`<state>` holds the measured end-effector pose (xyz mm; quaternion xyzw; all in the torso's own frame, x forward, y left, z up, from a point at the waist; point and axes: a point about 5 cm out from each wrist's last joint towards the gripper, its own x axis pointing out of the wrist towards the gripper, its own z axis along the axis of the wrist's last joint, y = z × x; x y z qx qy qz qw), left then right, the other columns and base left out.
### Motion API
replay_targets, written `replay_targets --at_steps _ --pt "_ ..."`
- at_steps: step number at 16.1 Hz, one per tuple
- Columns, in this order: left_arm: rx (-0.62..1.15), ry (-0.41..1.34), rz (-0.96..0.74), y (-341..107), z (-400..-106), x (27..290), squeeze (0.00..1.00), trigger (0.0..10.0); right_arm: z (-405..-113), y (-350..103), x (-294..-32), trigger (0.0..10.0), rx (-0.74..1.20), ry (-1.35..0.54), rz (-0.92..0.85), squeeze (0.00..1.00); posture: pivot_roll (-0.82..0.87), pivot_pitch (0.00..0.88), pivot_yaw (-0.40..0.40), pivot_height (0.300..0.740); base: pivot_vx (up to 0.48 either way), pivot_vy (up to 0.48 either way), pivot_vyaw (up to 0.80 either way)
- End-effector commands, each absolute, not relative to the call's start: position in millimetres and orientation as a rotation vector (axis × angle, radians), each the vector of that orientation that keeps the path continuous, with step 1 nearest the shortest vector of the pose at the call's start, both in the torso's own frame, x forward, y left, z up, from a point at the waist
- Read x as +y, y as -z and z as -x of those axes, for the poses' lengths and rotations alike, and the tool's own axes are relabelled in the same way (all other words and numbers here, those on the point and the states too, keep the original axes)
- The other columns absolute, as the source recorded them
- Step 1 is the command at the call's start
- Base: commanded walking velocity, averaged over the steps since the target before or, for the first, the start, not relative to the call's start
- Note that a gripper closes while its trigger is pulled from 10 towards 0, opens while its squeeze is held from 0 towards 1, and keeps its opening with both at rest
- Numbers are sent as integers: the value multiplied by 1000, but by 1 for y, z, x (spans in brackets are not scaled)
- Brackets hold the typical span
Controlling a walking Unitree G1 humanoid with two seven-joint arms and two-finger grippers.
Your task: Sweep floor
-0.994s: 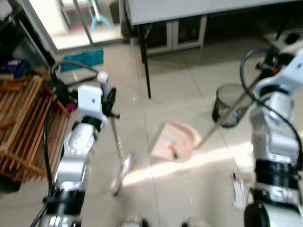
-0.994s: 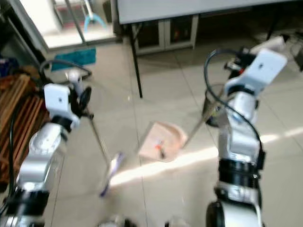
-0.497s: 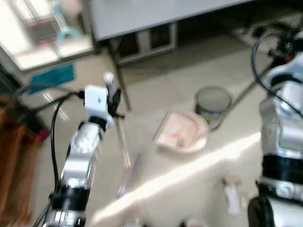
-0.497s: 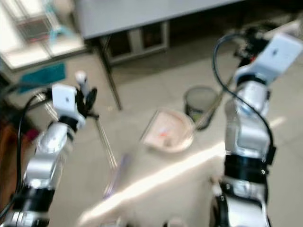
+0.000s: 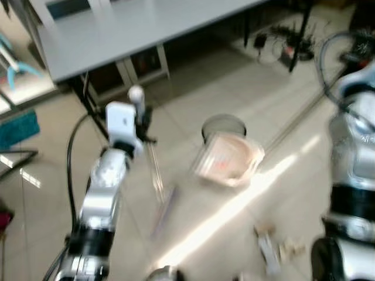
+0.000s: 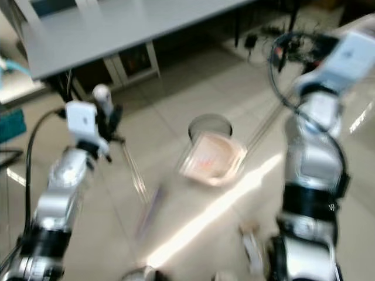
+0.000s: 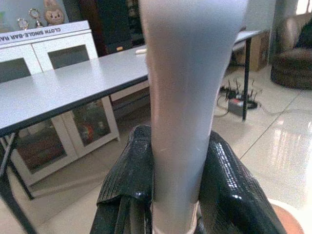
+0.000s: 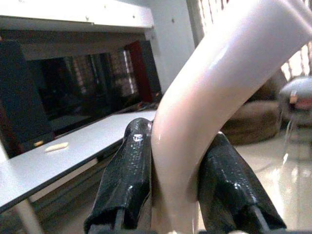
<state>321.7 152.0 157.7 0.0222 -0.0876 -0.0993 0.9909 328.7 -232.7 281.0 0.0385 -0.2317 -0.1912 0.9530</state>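
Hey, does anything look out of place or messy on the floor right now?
Yes. Small pale scraps of litter lie loose on the tiles near the right arm, away from the pink dustpan, which holds reddish bits beside the dark bin. A tangle of cables sits under the table.

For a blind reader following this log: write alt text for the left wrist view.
The left hand is shut on a pale broom handle, its two black fingers pressed to either side of it. Behind stands a long grey table with white glass-door cabinets beyond, and cables lie on the glossy tiled floor.
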Motion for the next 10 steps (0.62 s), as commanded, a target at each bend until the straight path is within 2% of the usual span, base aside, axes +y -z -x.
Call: replay_targets --at_steps 1,5,8,10 --pt "-201 149 -85 -164 -322 168 0 10000 -328 -298 -215 10000 -541 322 -114 0 -32 62 103 740 480 0 0" --pt "-203 136 -84 -162 -321 170 0 10000 -329 -302 -212 10000 -542 292 -62 0 -35 58 91 740 480 0 0" --pt "-208 135 -82 -162 -321 170 0 10000 -330 -303 -210 10000 -549 297 -58 0 -34 50 89 740 480 0 767" --pt "-209 137 -84 -161 -321 170 0 10000 -329 -303 -211 10000 -554 305 -67 0 -35 48 90 740 480 0 0"
